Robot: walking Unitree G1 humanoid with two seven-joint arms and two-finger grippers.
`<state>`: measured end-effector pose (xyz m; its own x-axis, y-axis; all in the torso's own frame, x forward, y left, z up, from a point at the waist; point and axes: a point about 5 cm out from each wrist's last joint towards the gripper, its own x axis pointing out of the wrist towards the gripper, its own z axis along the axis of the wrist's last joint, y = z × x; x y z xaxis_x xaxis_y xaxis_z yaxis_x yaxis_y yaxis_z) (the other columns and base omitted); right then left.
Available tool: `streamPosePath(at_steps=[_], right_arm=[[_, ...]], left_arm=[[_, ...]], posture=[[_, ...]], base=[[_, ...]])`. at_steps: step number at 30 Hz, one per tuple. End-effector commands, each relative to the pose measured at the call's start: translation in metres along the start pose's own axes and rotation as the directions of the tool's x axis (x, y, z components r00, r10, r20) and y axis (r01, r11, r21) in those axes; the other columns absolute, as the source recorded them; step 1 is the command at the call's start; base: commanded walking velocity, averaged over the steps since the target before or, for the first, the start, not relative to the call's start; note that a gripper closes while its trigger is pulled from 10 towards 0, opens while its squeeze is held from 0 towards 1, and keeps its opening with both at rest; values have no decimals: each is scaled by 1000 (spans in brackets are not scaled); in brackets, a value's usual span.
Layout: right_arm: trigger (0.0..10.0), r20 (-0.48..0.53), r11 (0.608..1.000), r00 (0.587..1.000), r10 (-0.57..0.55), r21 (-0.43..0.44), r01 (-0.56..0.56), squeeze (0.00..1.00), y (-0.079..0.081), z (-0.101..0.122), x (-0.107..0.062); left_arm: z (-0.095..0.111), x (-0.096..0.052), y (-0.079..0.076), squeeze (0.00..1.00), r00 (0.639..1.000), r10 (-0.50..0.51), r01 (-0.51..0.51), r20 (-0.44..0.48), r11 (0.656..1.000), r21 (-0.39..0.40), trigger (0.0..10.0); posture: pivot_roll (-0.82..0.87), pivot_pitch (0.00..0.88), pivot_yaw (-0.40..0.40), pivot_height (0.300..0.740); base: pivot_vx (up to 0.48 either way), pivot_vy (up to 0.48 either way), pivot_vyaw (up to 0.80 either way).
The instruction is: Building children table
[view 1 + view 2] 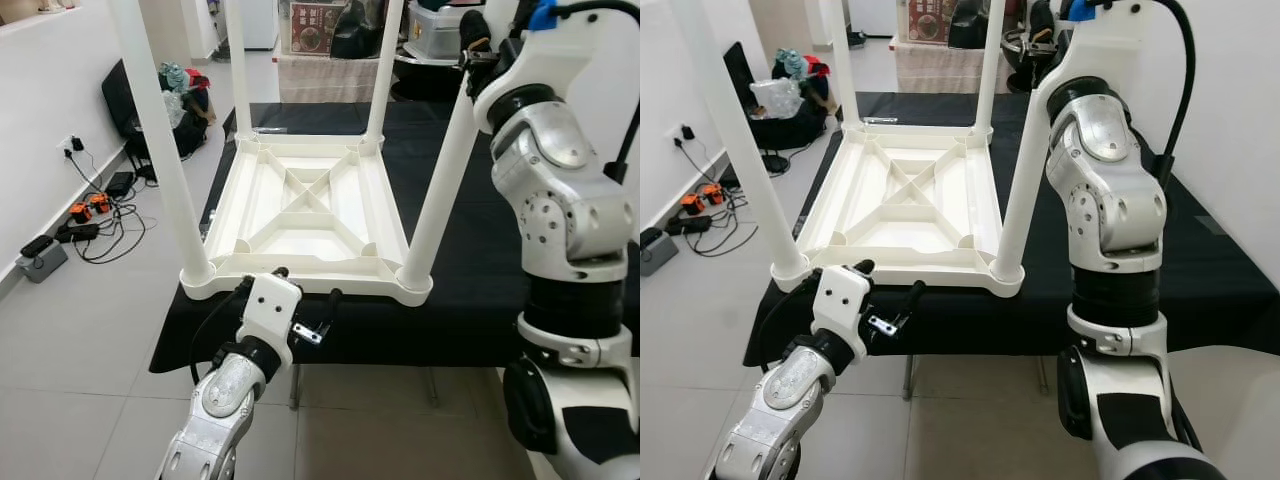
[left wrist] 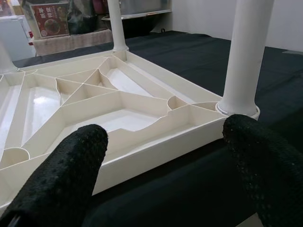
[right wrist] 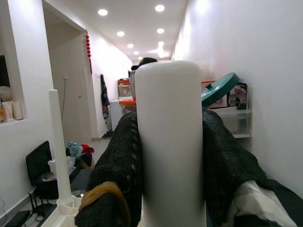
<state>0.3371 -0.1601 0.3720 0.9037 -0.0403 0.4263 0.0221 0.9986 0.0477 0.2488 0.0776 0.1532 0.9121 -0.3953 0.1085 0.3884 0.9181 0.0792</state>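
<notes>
1. Your white table [image 1: 305, 215] lies upside down in the frame's centre on a black-covered bench [image 1: 470, 290], its four legs pointing up.
2. Your right gripper [image 3: 168, 156] is clamped around the top of the near right leg [image 1: 440, 190], at the frame's upper right.
3. Your left gripper [image 1: 305, 285] sits at the lower centre, fingers [image 2: 71, 175] spread wide, just off the table's near rim.
4. Bare black cloth lies to the table's right; tiled floor [image 1: 90, 340] opens lower left, with cables [image 1: 100, 225] along the wall.
</notes>
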Motion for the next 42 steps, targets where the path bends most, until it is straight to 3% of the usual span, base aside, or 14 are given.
streamPosePath(at_steps=[1, 10, 14, 18, 20, 23, 28, 31, 35, 36, 37, 40, 41, 42], right_arm=[[0, -21, 1000, 1000, -22, 9, 22, 0, 3, -5, 4], [0, -181, 990, 979, -96, 88, 113, 0, -12, -45, 17], [0, -249, 965, 963, -100, 212, 154, 0, -23, -62, 29], [0, -338, 932, 934, -117, 288, 221, 0, -36, -86, 33], [0, -338, 932, 934, -117, 288, 221, 0, -36, -86, 33], [0, -480, 888, 872, -94, 356, 292, 0, -40, -136, 22], [0, -542, 874, 837, -74, 369, 315, 0, -38, -161, 11], [0, -650, 873, 753, -105, 303, 383, 0, -36, -195, -11], [0, -700, 865, 706, -106, 286, 413, 0, -35, -214, -25], [0, -729, 836, 676, -109, 300, 459, 0, -36, -224, -34], [0, -729, 836, 676, -109, 300, 459, 0, -36, -224, -34], [0, -788, 677, 588, -181, 334, 656, 0, -56, -241, -55], [0, -788, 677, 588, -181, 334, 656, 0, -56, -241, -55], [0, -790, 649, 579, -200, 337, 682, 0, -61, -242, -57]], left_arm=[[-1, 0, -2, 0, 1000, 0, 0, -10, 1000, 4, 10000], [3, -3, -2, 0, 1000, 6, -6, -2, 1000, 5, 10000], [7, -6, -4, 0, 1000, 3, -3, 0, 1000, 3, 10000], [12, -11, -6, 0, 1000, -4, 4, 1, 1000, 0, 10000], [12, -11, -6, 0, 1000, -4, 4, 1, 1000, 0, 10000], [19, -20, -12, 0, 1000, -18, 18, -5, 1000, -12, 10000], [24, -24, -16, 0, 1000, -29, 29, -7, 999, -17, 10000], [33, -33, -17, 0, 999, -35, 35, -12, 999, -18, 10000], [39, -36, -17, 0, 999, -41, 41, -15, 999, -20, 10000], [42, -38, -18, 0, 999, -45, 44, -15, 999, -19, 10000], [42, -38, -18, 0, 999, -45, 44, -15, 999, -19, 10000], [49, -42, -21, 0, 998, -55, 54, -20, 998, -21, 10000], [49, -42, -21, 0, 998, -55, 54, -20, 998, -21, 10000], [50, -42, -22, 0, 998, -56, 56, -22, 998, -22, 10000]], posture=[[-12, 0, -53, 740], [7, 0, -70, 740], [25, 0, -78, 740], [36, 34, -81, 740], [36, 34, -81, 740], [61, 109, -82, 740], [75, 138, -85, 740], [94, 203, -77, 740], [100, 222, -77, 740], [120, 252, -73, 740], [120, 252, -73, 740], [131, 270, -65, 740], [131, 270, -65, 740], [131, 270, -65, 740]], base=[[0, 0, 0], [0, 0, 0], [0, 0, 0], [0, 0, 0], [0, 0, 0], [0, 0, 0], [0, 0, 0], [0, 0, 0], [0, 0, 0], [0, 0, 0], [0, 0, 0], [0, 0, 0], [0, 0, 0], [0, 0, 0]])
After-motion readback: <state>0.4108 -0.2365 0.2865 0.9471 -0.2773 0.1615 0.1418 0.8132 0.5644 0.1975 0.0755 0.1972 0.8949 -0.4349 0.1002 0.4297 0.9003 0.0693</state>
